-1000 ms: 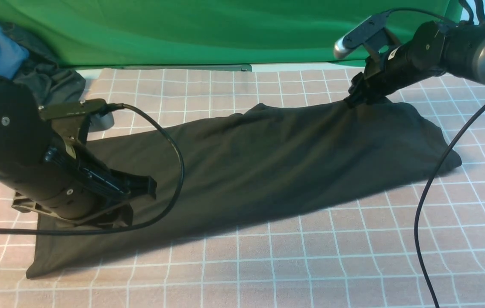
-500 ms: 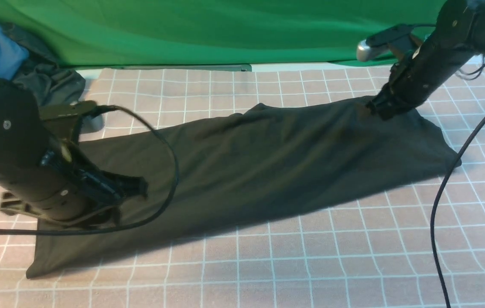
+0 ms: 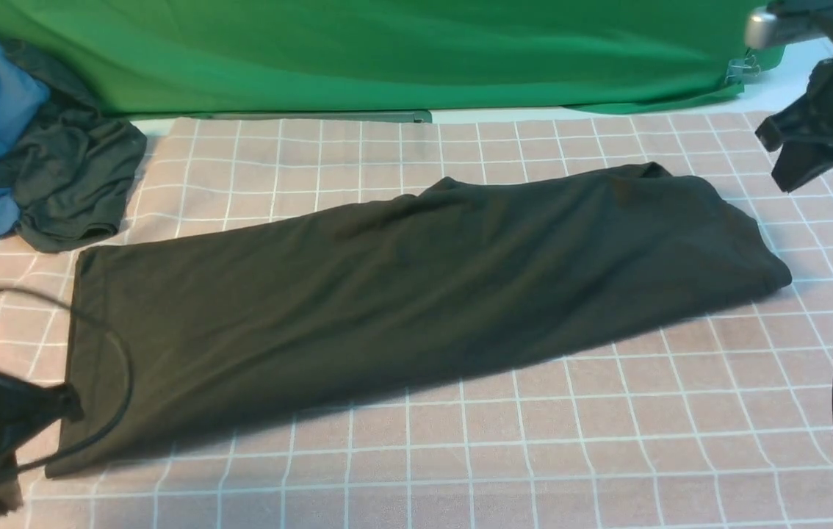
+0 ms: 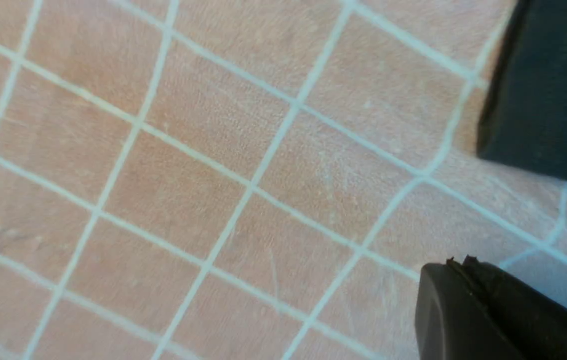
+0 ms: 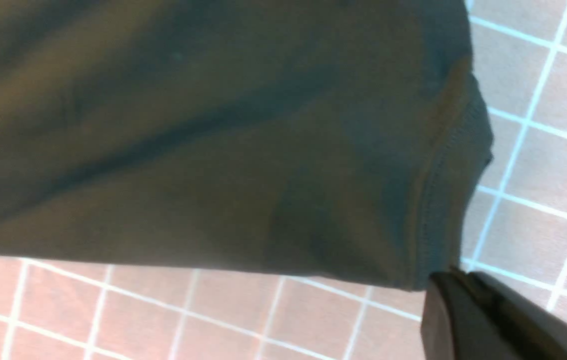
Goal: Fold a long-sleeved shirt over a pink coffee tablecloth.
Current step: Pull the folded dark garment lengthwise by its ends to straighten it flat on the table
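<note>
black long-sleeved shirt (image 3: 416, 294) folded into a long band, flat, diagonal across pink gridded tablecloth (image 3: 607, 441)

Front camera: centred on my side, facing forward and down, mid-distance. My wrist cameras: close over the pink coffee tablecloth (image 4: 213, 175); each shares a long-sleeved shirt (image 5: 213, 125) edge with front.

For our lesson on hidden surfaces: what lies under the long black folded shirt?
The dusty-pink, white-gridded tablecloth shows all round the black shirt, so it runs beneath. The covered patch, and anything tucked in the folds, cannot be seen.
</note>
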You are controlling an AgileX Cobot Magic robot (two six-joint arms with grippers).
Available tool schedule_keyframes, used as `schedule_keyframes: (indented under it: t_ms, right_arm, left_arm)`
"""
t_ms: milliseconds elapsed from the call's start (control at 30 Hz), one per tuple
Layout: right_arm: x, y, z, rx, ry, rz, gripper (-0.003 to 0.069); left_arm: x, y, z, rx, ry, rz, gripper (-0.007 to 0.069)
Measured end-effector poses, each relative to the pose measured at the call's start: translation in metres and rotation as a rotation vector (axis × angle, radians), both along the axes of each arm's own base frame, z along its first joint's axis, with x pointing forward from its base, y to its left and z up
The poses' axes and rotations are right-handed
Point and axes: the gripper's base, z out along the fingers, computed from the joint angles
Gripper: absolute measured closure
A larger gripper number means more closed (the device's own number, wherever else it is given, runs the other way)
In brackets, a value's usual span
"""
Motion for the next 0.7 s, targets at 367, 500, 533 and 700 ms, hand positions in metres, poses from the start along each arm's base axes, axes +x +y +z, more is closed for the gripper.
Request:
schedule_keyframes:
  t_ms: [367, 500, 533, 700]
  right_arm:
    - [0.002, 0.01, 0.005, 0.102, -0.06, 0.051, 0.0622]
    - [0.003, 0.01, 0.005, 0.1, -0.071, 0.065, 0.0622]
    - [0.003, 0.01, 0.005, 0.099, -0.074, 0.066, 0.0622]
    - [0.004, 0.01, 0.006, 0.091, -0.087, 0.084, 0.0622]
  left_arm:
    - [0.023, 0.005, -0.012, 0.006, -0.213, 0.016, 0.0165]
    - [0.027, 0.006, -0.027, -0.005, -0.155, 0.022, 0.0062]
    - [0.029, 0.006, -0.032, -0.011, -0.139, 0.026, 0.005]
    - [0.034, 0.003, -0.048, -0.057, -0.09, 0.033, 0.0145]
